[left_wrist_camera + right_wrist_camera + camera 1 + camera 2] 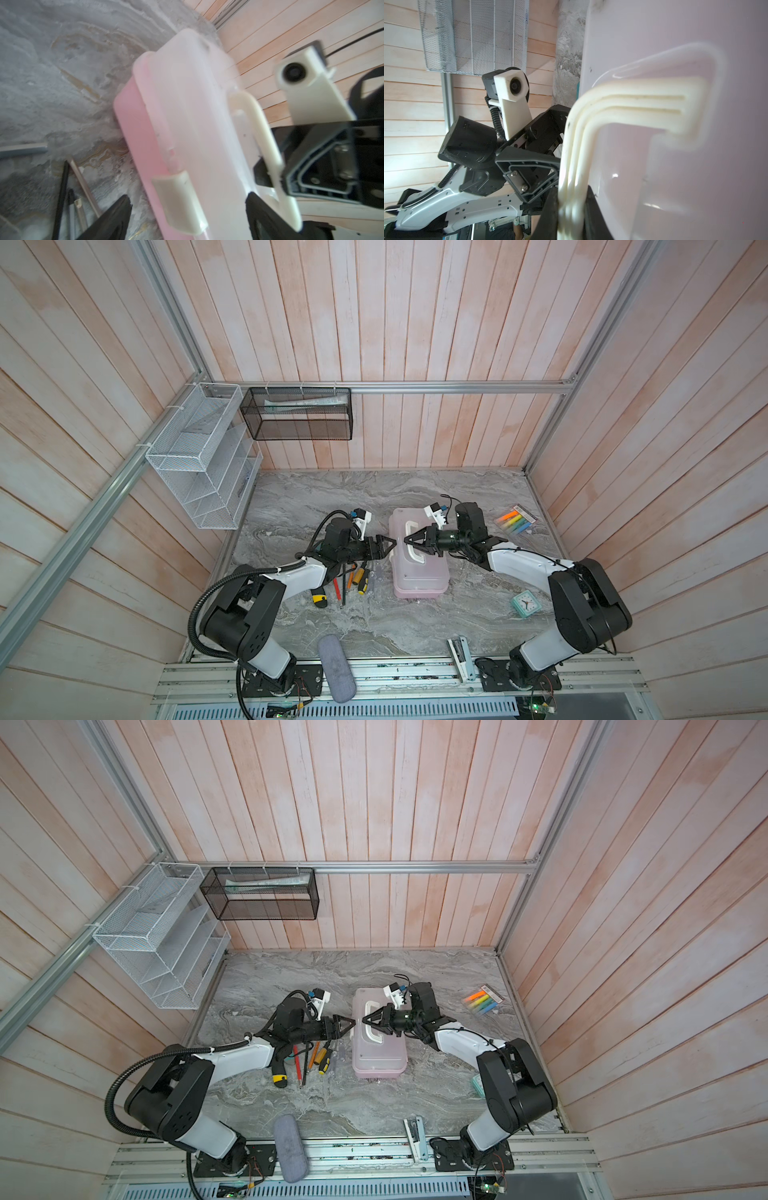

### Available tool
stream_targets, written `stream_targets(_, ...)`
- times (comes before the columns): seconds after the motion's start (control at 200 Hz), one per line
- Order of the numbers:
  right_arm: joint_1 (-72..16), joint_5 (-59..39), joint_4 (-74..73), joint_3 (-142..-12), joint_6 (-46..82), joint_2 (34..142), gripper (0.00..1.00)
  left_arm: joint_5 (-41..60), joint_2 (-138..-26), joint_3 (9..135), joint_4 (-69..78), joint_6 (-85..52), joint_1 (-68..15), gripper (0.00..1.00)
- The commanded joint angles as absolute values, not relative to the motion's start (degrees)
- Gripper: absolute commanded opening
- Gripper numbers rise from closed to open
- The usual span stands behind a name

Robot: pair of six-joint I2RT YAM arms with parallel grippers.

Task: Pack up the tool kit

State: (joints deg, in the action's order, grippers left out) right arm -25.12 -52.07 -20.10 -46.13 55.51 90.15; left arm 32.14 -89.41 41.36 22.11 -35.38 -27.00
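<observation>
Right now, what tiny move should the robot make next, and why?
Probably close the open left fingers on the white side latch between them and release it. The right fingers clamp the white loop handle, the frosted lid of the pink plastic box is still shut, and the screwdrivers lie outside.

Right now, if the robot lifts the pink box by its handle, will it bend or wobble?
Probably no bending: the pink box looks like hard plastic. It may swing, since the right gripper pinches only its thin white handle. Likely light too: the screwdrivers lie outside it on the table.
</observation>
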Motion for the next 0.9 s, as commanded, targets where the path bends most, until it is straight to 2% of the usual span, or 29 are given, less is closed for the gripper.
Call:
stream_targets(0.0, -22.94, -59.21, -37.31, -40.02, 61.04, 92.48, 0.0, 39.24, -86.93, 39.05, 29.55, -40.07, -25.6, 0.89)
stream_targets(0.17, -18.2, -65.65, -63.31, -34.03, 75.47, 97.12, 0.0, 41.7, -85.79, 36.38, 33.77, -43.83, -25.22, 0.89)
stream_targets(0.33, -16.38, -67.68, -75.76, -32.26, 83.74, 101.82, 0.0, 43.42, -85.16, 33.36, 39.37, -47.56, -24.61, 0.88)
stream_targets(0.595, -16.48, -67.76, -73.42, -32.64, 81.76, 102.54, 0.0, 49.02, -92.34, 30.2, 61.4, -61.12, -24.39, 0.87)
stream_targets(0.89, -16.52, -67.28, -64.33, -33.71, 74.09, 99.85, 0.0, 49.38, -98.4, 32.35, 66.29, -63.76, -24.43, 0.86)
